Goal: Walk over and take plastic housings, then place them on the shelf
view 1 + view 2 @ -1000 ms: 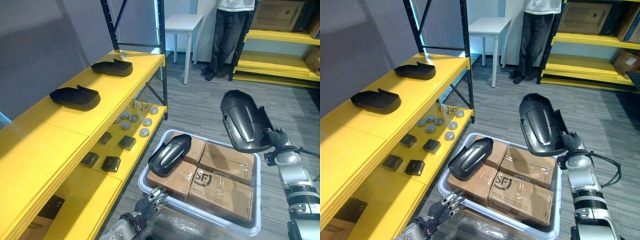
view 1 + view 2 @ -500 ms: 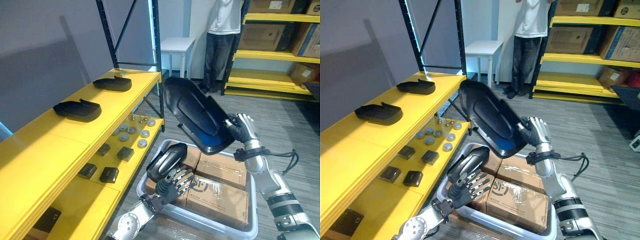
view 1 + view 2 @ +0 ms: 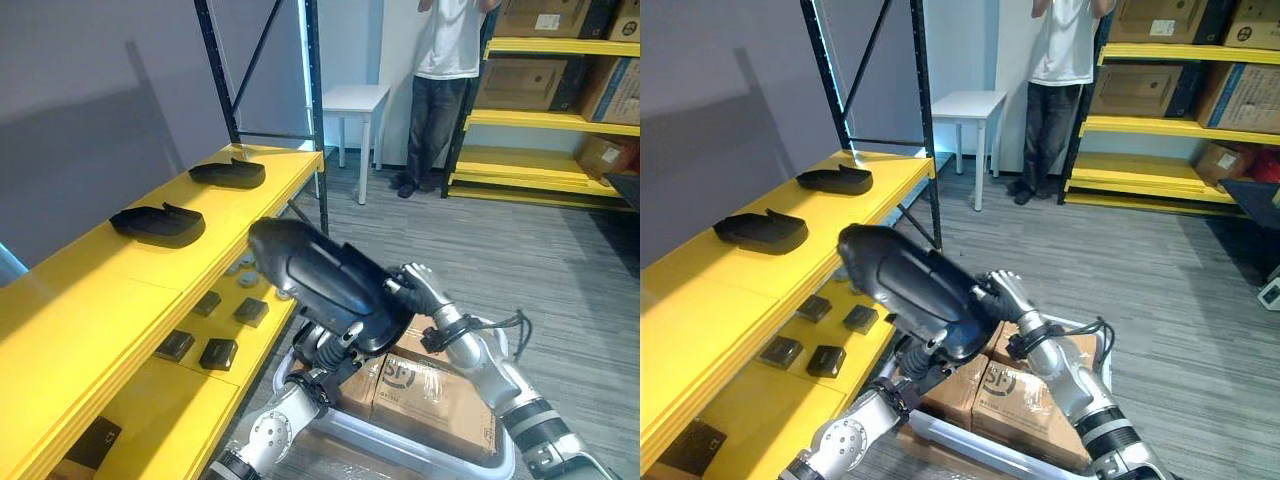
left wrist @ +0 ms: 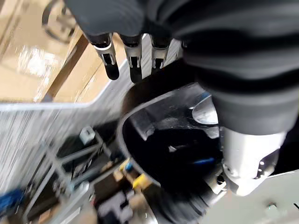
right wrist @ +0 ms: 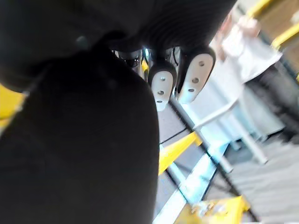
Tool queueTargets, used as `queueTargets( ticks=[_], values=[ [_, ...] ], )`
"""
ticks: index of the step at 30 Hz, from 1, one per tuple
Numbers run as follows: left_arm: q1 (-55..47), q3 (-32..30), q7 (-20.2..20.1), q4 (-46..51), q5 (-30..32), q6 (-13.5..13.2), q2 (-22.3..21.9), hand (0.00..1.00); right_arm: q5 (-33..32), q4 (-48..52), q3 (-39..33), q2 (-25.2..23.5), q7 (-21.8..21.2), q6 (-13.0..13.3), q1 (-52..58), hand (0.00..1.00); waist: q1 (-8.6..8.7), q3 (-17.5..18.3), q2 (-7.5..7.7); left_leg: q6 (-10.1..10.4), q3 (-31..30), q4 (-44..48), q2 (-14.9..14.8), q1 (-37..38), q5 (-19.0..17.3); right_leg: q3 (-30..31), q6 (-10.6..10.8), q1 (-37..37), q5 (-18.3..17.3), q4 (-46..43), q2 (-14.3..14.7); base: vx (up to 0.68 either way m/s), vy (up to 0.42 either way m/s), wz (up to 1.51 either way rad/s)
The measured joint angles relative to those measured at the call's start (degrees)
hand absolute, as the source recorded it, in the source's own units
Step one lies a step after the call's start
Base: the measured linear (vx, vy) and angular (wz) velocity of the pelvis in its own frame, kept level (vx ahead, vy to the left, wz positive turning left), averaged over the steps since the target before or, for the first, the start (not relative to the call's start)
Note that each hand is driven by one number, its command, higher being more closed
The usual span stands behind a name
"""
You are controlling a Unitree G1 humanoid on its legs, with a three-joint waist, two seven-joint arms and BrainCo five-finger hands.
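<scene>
A large black plastic housing (image 3: 315, 280) hangs in the air beside the front edge of the yellow shelf (image 3: 100, 300), above the bin. My right hand (image 3: 420, 292) is shut on its right end; in the right wrist view the housing (image 5: 79, 140) lies under the fingertips (image 5: 161, 88). My left hand (image 3: 332, 358) reaches up beneath it with straight fingers (image 4: 108, 60), and the housing's hollow underside (image 4: 168, 144) lies just past them. Two more black housings (image 3: 158, 222) (image 3: 228, 173) rest on the shelf's top level.
A white bin (image 3: 505, 455) of cardboard boxes (image 3: 440, 395) stands on the floor below my hands. Small dark and silver parts (image 3: 220, 352) lie on the lower shelf level. A person (image 3: 445, 90), a white table (image 3: 360, 100) and further yellow racks (image 3: 540, 130) stand behind.
My right hand has swung the housing left and slightly up towards the shelf's front edge. My left hand has risen from near the bin to beneath it. The camera has shifted too.
</scene>
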State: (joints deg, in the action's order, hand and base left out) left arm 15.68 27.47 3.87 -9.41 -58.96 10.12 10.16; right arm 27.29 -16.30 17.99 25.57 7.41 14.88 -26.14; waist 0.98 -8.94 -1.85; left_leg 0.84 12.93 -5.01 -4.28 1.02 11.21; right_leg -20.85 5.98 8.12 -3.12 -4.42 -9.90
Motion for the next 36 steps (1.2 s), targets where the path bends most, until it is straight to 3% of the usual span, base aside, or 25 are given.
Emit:
queueTargets(
  ticks=[5,6,8,11,13,14,21,26,31,32,33,34,35,36],
  values=[
    [-0.3,1.14,6.04,-0.45,6.54,-1.69,0.06,0.0,0.01,-0.62,0.58,-1.73,1.94,-0.08,2.3,1.0,-1.97,0.33,0.37,-0.04,-0.73,-0.1,-0.03,-0.44,0.39,-0.52,-0.02,-0.04,-0.01,-0.05,0.17,-0.01,-0.014,0.08],
    [-0.61,1.09,7.76,-0.87,7.32,-3.13,-0.16,1.0,0.01,-0.94,1.32,-1.88,2.52,-0.09,2.33,1.0,-1.98,0.43,0.54,-0.05,-0.8,-0.17,-0.03,-0.48,0.44,-0.56,-0.02,-0.04,-0.01,-0.05,0.17,-0.03,-0.021,0.02],
    [-1.04,0.99,10.66,-1.51,8.28,-6.12,-0.47,1.0,-0.3,-1.12,1.89,-2.83,3.42,-0.14,3.18,1.0,-2.03,0.69,0.98,-0.05,-0.88,-0.19,-0.04,-0.48,0.45,-0.6,-0.02,-0.06,-0.02,0.04,0.17,0.0,0.0,0.0],
    [-2.88,-2.03,14.98,-1.57,8.41,-14.05,-2.08,1.0,-2.01,-1.29,2.51,-5.15,4.64,-0.21,6.2,1.0,-2.12,1.32,2.03,-0.04,-0.94,-0.18,-0.04,-0.56,0.45,-0.66,-0.02,-0.08,-0.02,0.12,0.18,0.0,0.0,0.0],
    [-3.45,-5.78,15.93,-1.53,8.47,-18.78,-3.84,1.0,-2.48,-1.31,2.53,-6.96,5.35,-0.29,8.9,1.0,-2.18,1.69,2.62,-0.01,-1.23,-0.16,-0.03,-0.8,0.48,-0.95,-0.02,-0.07,-0.02,0.24,0.22,0.01,-0.028,0.06],
    [-3.63,-6.85,15.74,-1.54,8.47,-19.49,-4.02,1.0,-2.46,-1.3,2.79,-8.01,5.85,-0.29,9.94,1.0,-2.13,1.79,2.78,0.02,-1.38,-0.15,-0.03,-0.9,0.51,-1.16,-0.02,-0.06,-0.02,0.27,0.22,0.01,-0.032,0.1],
    [-5.03,-7.87,13.58,-1.54,7.96,-18.28,-3.83,1.0,-2.19,-1.3,5.7,-9.08,9.09,0.13,13.24,1.0,-2.84,1.97,3.13,0.04,-2.05,-0.15,0.03,-1.24,0.64,-1.92,-0.02,0.13,-0.02,0.51,0.24,0.0,-0.012,0.05],
    [-4.98,-5.99,9.27,-2.55,0.83,-15.31,-2.48,1.0,-2.21,-1.23,6.46,-7.73,12.21,1.87,15.47,1.0,-2.53,2.05,3.16,0.03,-2.58,0.01,0.23,-1.63,0.66,-2.61,-0.01,0.24,-0.02,0.37,0.23,0.01,-0.016,0.06],
    [-4.13,-2.36,8.53,-4.3,2.38,-15.35,-1.73,1.0,-4.14,-0.42,6.73,-5.9,13.79,2.27,18.57,1.0,-2.0,2.16,3.15,-0.39,-4.87,-0.21,1.32,-4.27,1.69,-7.16,0.19,0.38,-0.34,-0.35,-0.35,0.01,-0.014,0.41],
    [-3.98,-1.6,8.53,-4.3,2.96,-15.54,-1.68,1.0,-4.84,-0.08,6.7,-5.6,14.08,2.32,19.28,1.0,-1.65,2.19,3.16,-0.94,-2.24,-0.22,1.26,-4.91,0.8,-9.3,0.22,1.02,-0.33,-0.13,-0.74,-0.02,0.005,0.92],
    [-3.87,-1.1,8.53,-4.3,3.97,-15.66,-1.67,1.0,-5.47,0.13,6.68,-5.37,14.35,2.54,20.04,0.0,-0.83,2.2,3.29,-1.47,3.97,0.36,0.27,-5.27,0.06,-12.54,0.36,2.33,-0.29,0.18,-0.89,0.01,0.0,1.78],
    [-3.33,-0.98,8.53,-4.3,5.56,-15.71,-1.61,1.0,-6.0,0.16,6.69,-5.26,14.45,2.73,20.68,0.0,0.32,2.12,3.39,-2.83,14.06,4.37,-2.06,-7.48,-0.83,-17.91,0.44,4.44,-0.29,0.11,-1.5,0.03,0.006,2.03],
    [-2.94,-0.94,8.46,-4.28,7.25,-15.73,-1.49,1.0,-6.11,0.13,6.69,-5.4,14.59,3.21,21.21,0.0,0.06,2.04,3.4,-4.63,19.1,7.91,-3.78,-8.4,-1.59,-20.58,1.22,5.58,-0.84,-0.53,-1.9,0.07,0.016,1.78],
    [-2.84,-0.96,8.31,-4.24,8.51,-15.79,-1.3,1.0,-6.28,-0.04,6.72,-5.66,14.66,3.58,21.37,0.0,-0.47,1.96,3.5,-5.95,19.41,9.95,-3.83,-9.24,-2.11,-21.88,1.88,6.03,-1.33,-1.42,-2.56,0.06,0.037,0.91]
  ],
)
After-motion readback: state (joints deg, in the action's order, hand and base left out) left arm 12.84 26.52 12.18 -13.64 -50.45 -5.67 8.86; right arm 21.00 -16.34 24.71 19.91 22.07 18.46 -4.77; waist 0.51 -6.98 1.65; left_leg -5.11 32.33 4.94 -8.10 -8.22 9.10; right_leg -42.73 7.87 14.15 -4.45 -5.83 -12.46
